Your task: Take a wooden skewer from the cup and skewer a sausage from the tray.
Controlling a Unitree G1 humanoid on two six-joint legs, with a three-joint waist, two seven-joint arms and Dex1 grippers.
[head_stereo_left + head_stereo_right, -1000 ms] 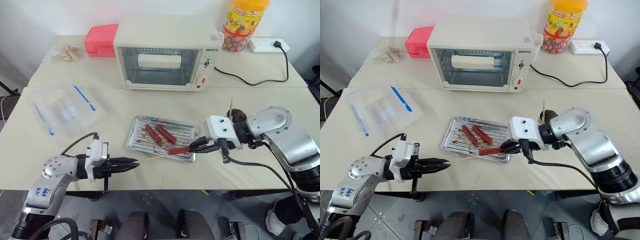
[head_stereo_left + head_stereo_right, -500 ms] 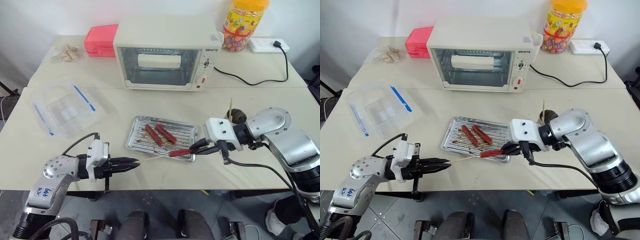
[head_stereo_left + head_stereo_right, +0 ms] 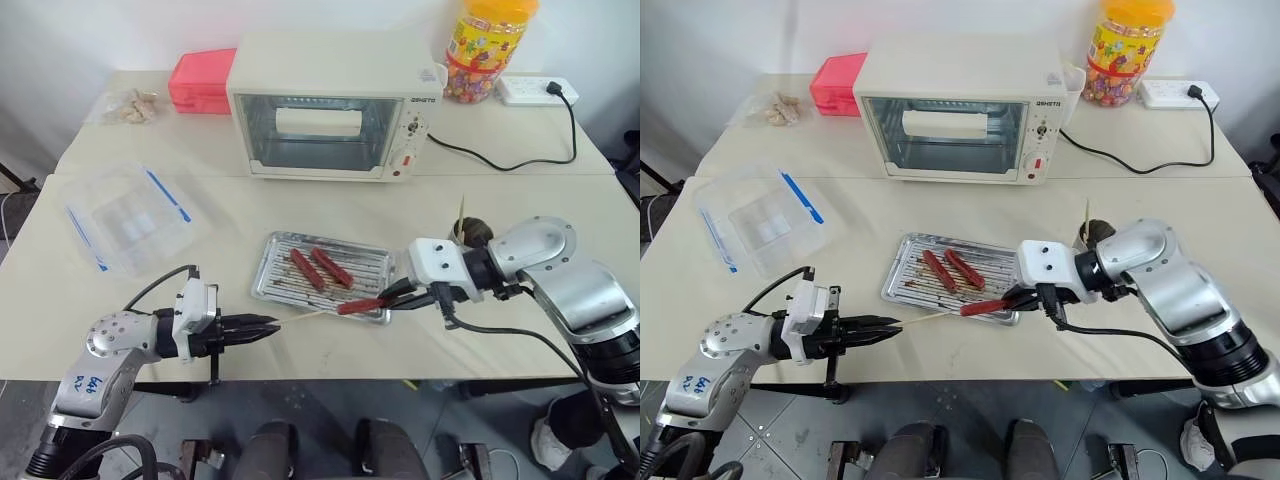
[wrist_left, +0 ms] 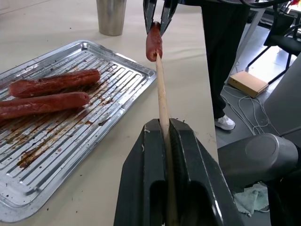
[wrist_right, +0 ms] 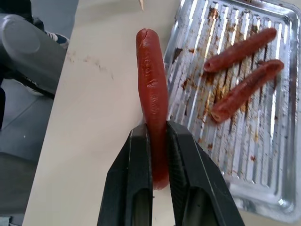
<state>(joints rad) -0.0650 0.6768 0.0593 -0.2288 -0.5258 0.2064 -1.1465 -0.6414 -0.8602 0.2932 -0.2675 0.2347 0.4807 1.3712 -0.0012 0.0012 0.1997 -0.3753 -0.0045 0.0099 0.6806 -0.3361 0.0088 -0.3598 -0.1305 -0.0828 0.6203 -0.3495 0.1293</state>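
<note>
Two reddish-brown sausages (image 3: 322, 267) lie side by side in the ribbed silver tray (image 3: 275, 285) at the centre of the frame, its bottom streaked with brown grease. A third sausage (image 5: 153, 110), wrinkled and blunt-ended, is pinched between the black fingers of my right gripper (image 3: 384, 297), just above the tray's near right corner. My left gripper (image 3: 268, 327), low in the left of the frame, is clenched on the pale wooden skewer (image 4: 161, 96), which runs straight up and to the right to the held sausage. My left wrist view shows the skewer's tip at the sausage's end, and the shiny metal cup (image 4: 111, 16) beyond the tray; from the head, that cup (image 3: 468, 232) sits mostly behind my right arm with one stick rising from it.
</note>
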